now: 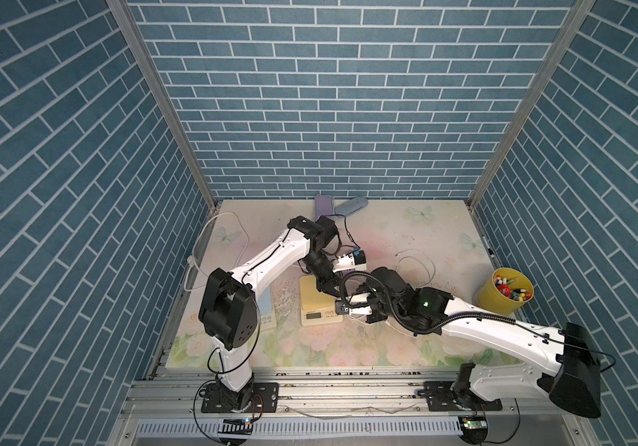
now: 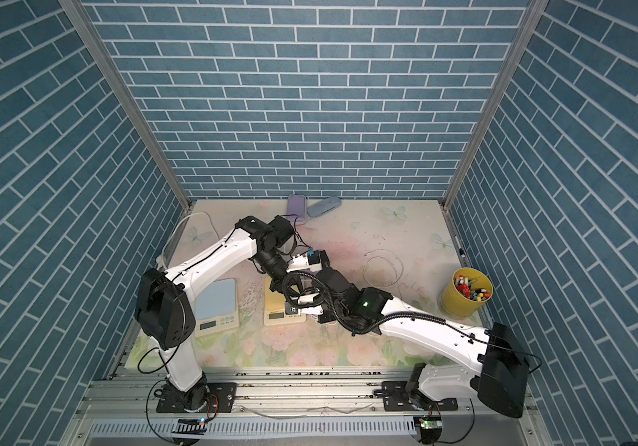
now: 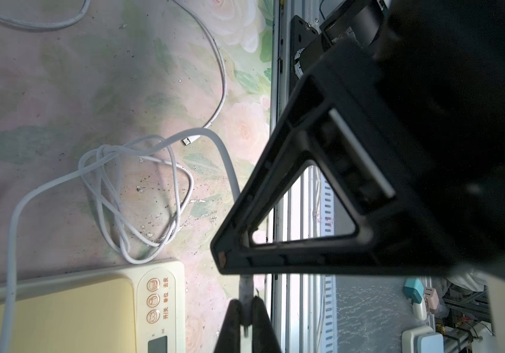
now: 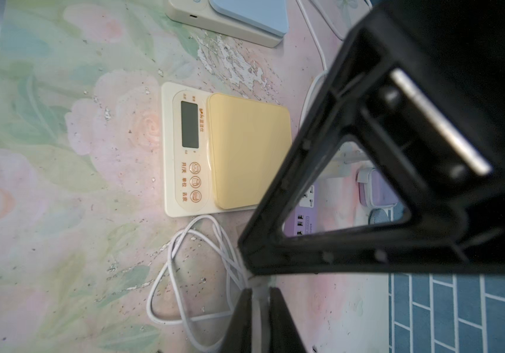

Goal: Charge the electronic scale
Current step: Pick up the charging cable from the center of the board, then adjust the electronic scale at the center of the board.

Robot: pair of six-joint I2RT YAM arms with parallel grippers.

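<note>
Nearest, the yellow scale (image 4: pixel 245 149): lies flat toward the front of the bench (image 4: pixel 46 183), beside a blue scale (image 2: pixel 215 299); likely light and rigid, needs no lifting. Just beside it, the white cable (image 4: pixel 170 247): coils limp and springy, best pinched close to a plug (image 3: pixel 186 141). On that cable, the right tool (image 4: pixel 258 308), closing. Likewise the left tool (image 3: pixel 246 314), clamped on a raised stretch of white cable. Further right, a yellow cup (image 1: pixel 504 295): holds pens. Farthest back, a purple case (image 4: pixel 304 211)
</note>
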